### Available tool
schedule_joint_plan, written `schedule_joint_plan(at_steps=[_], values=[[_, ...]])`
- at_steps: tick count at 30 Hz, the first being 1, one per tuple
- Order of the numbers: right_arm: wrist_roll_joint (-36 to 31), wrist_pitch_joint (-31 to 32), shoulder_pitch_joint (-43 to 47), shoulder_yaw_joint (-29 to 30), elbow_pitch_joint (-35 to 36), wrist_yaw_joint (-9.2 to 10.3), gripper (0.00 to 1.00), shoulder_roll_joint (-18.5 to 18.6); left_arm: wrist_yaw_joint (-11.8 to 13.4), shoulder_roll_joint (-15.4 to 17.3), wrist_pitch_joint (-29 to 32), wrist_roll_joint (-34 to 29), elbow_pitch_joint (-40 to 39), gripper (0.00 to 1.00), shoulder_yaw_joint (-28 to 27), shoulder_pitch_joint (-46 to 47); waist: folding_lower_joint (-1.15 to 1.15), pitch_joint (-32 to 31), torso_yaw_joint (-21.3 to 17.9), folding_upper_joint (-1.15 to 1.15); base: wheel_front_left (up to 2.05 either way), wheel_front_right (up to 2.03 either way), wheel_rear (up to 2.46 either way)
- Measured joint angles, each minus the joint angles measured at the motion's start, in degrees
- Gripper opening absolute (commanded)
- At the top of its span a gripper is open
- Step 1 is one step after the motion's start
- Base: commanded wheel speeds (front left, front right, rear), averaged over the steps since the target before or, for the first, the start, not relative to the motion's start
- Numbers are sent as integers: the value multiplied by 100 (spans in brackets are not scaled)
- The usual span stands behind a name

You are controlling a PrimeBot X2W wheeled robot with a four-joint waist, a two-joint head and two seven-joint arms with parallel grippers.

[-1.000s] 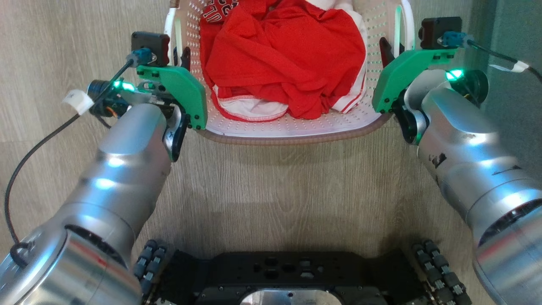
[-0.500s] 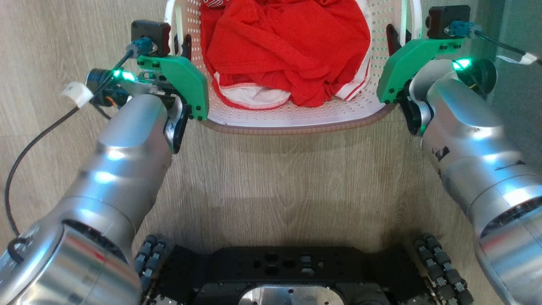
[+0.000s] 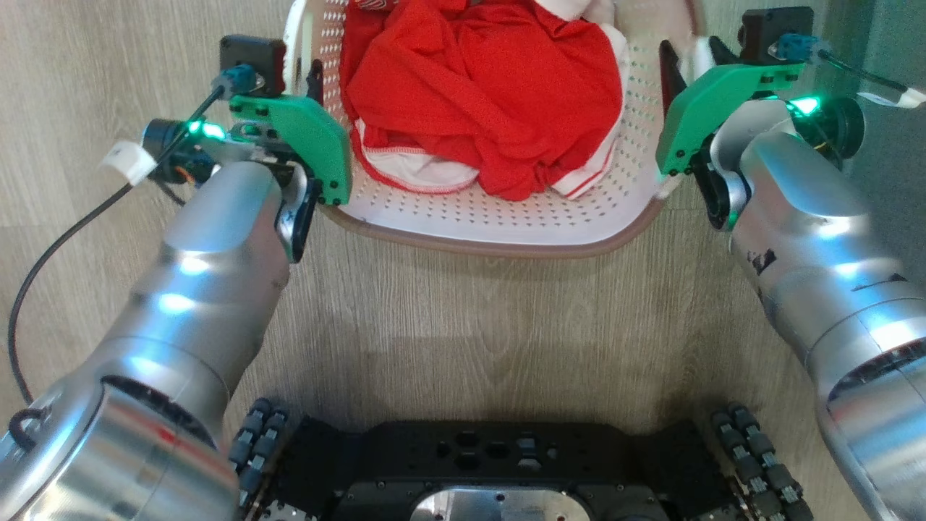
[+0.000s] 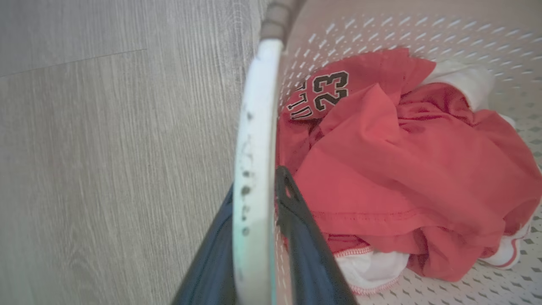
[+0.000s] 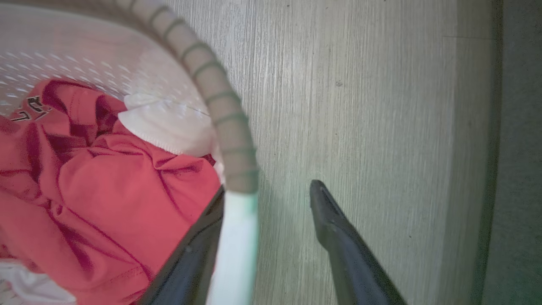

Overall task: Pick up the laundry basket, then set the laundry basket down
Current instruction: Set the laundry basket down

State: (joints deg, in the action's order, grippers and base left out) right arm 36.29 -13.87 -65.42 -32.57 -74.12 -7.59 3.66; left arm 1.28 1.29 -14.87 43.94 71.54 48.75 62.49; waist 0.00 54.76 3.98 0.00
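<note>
Head view: the laundry basket (image 3: 499, 242) lies on the wooden floor (image 3: 463, 311) just ahead of the robot's base (image 3: 492, 463), between the two arms, with its near rim running askew. Red clothing (image 3: 485, 94) is heaped inside it. The left gripper (image 3: 305, 72) is at the basket's left side and the right gripper (image 3: 691, 58) at its right side, each at a handle

Left wrist view: the two dark fingers lie close on either side of the white left handle (image 4: 258, 106), one outside the basket and one inside, so this gripper is clasped about the handle. How firmly it pinches cannot be told. A red jersey bearing the number 23 (image 4: 330, 87) lies beside the inner finger

Right wrist view: this gripper stands open. Its inner finger touches the white right handle (image 5: 235, 250) below the brown woven rim (image 5: 220, 110), while the outer finger hangs well apart from it over bare floor, so nothing is grasped on this side

As a judgement, the lift is over and the basket is down or all but down. Whether its whole base sits flat on the floor cannot be told. What is left is to free the left handle and draw both arms clear without dragging the basket
</note>
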Motion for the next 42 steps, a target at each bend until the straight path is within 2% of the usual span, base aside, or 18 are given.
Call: schedule_joint_plan(at_steps=[1,2,3,4,16,22,26,32,42], values=[[0,0,0,0,0,0,100,10,47,8,0,0,13,45,-41,-7,0,-11,1,0,0,0,0],[0,0,0,-2,1,0,100,8,64,16,0,0,22,66,-77,-15,0,-24,0,0,0,0,0],[0,-1,-1,-2,-1,0,100,12,85,16,0,1,27,96,-105,-21,0,-38,-1,0,0,0,0],[0,-1,-2,-5,-1,0,100,18,102,14,0,1,26,100,-124,-25,0,-51,-2,0,0,0,0],[57,-20,-10,-125,78,0,100,21,186,16,0,43,-54,100,-332,-283,0,-362,-48,0,0,0,0],[53,-44,13,-93,310,0,100,21,283,90,0,-147,-489,100,-611,-584,0,-720,-97,0,0,0,0],[-110,-54,174,138,616,0,100,22,371,225,0,-424,-1000,100,-914,-940,0,-1042,-133,0,0,0,0],[-521,-53,942,655,1077,0,100,22,519,365,0,-1061,-1839,100,-1468,-1718,0,-1614,-168,0,0,0,0],[-1002,-53,2104,1270,2207,0,100,20,530,401,1,-2048,-3133,100,-2386,-2999,-1,-2628,-215,0,0,0,0]])
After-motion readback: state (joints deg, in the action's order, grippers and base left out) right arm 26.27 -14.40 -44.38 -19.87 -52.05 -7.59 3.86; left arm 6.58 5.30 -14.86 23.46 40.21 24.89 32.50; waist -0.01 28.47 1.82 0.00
